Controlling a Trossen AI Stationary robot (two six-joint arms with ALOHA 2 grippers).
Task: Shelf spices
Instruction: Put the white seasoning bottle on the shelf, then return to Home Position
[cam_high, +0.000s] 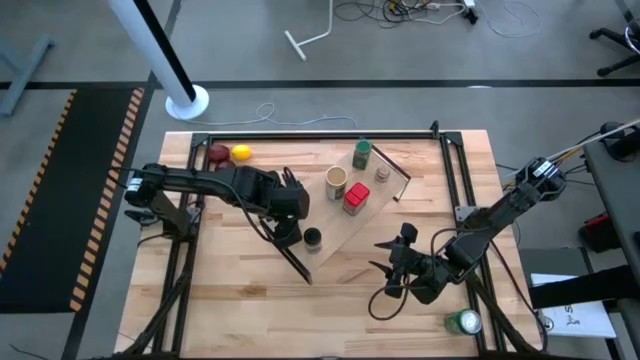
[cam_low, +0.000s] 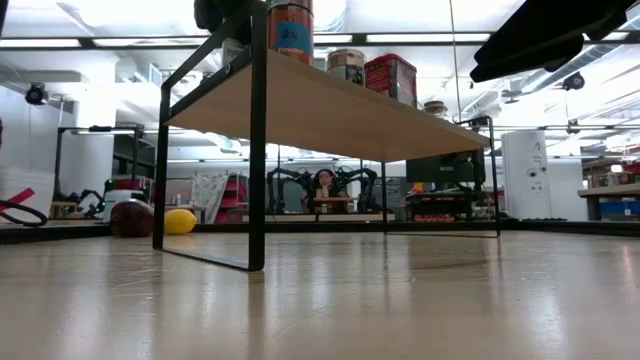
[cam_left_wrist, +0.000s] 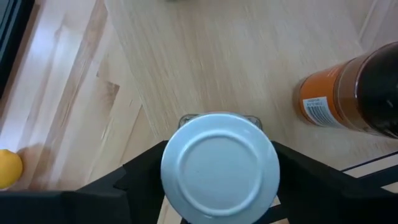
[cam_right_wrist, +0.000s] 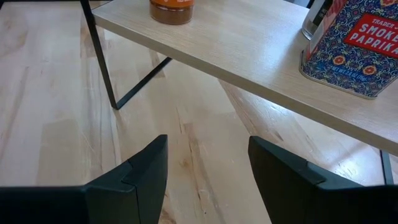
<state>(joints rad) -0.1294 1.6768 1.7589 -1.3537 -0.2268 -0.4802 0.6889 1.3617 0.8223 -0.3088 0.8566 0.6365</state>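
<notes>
Spice jars stand across the shelf (cam_high: 350, 225), a pale board lying aslant at the middle of the slatted table (cam_high: 250, 310). Taking the board's centre as the dial, the green-lidded jar (cam_high: 362, 154) is at about 1 o'clock with the tiny grey-lidded jar (cam_high: 382, 173) just beside it, the tan cylindrical jar (cam_high: 336, 182) is near 11 o'clock, and the red boxy paprika tin (cam_high: 356, 199) sits close to the centre. The black-lidded jar (cam_high: 312, 237) of orange powder stands at about 8 o'clock, near the shelf's black end rail.

The left gripper (cam_high: 287, 232) hangs over that same 8 o'clock end. In its wrist view the white-lidded jar (cam_left_wrist: 220, 167) stands upright on the shelf between the dark fingers (cam_left_wrist: 140, 180), which flank the lid on both sides; whether they press the jar or stand just off it cannot be told.

The right gripper (cam_high: 395, 268) hovers over bare table at about 5 o'clock from the shelf, its jaws parted around nothing, the shelf edge and paprika tin ahead of it.

A red fruit (cam_high: 218, 155) and a yellow fruit (cam_high: 241, 153) lie at the table's 10 o'clock corner, and a green can (cam_high: 464, 322) stands near the 5 o'clock corner.
</notes>
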